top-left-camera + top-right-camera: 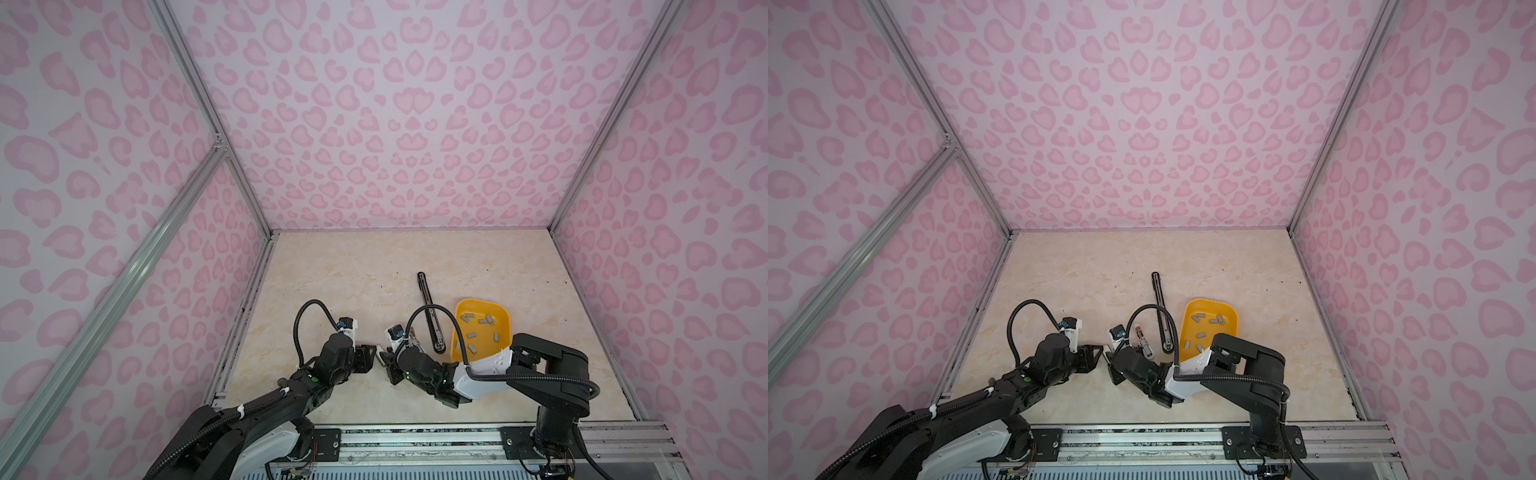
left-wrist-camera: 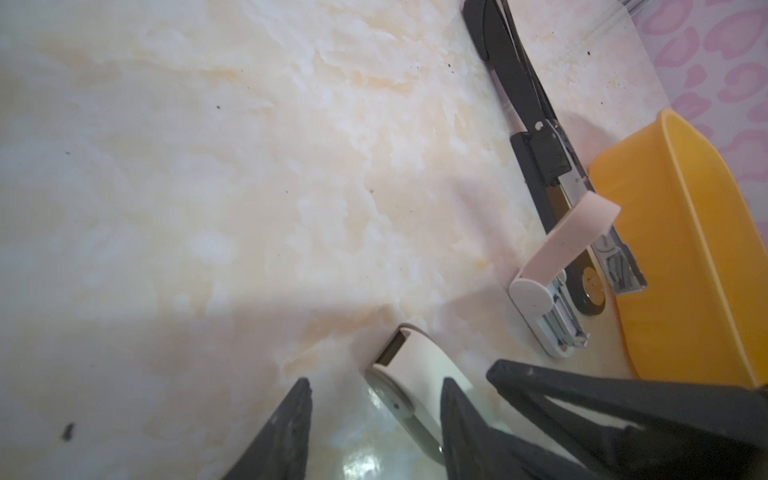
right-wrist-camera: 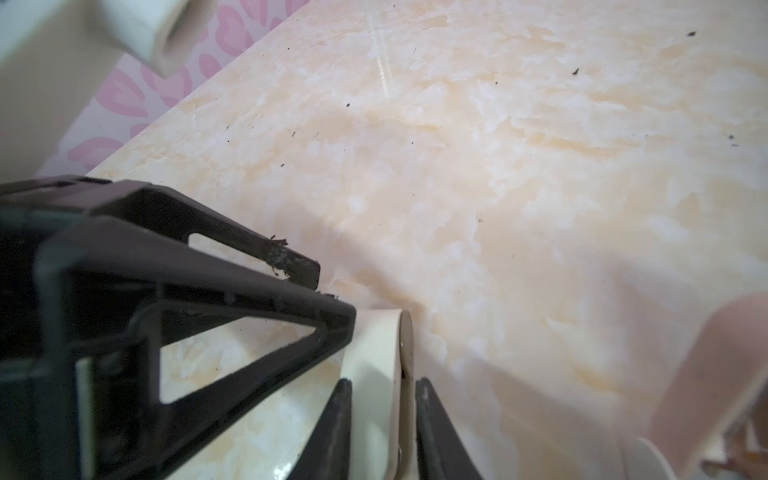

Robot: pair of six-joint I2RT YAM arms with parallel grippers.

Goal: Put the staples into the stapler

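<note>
Staples (image 1: 471,335) in yellow tray (image 1: 473,305), cream stapler (image 2: 415,370) between left fingers (image 2: 291,428), right fingers (image 3: 432,428)

Back wall (image 1: 411,104), left wall (image 1: 62,187), right wall (image 1: 685,187): pale sheet, pink heart-blotch print. Aluminium posts (image 1: 245,183) at 2 far corners; diagonal brace (image 1: 137,266) across left wall. Tabletop (image 1: 353,266): cream marble look, scattered dark specks. Grooved metal rail (image 1: 415,438) along near edge. Light soft, even.

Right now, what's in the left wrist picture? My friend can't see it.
A small cream stapler sits between the open fingers of the left pincer, with marble table behind it. Farther off, a pink stapler stands flipped open beside a long black stapler and an orange tray.
</note>
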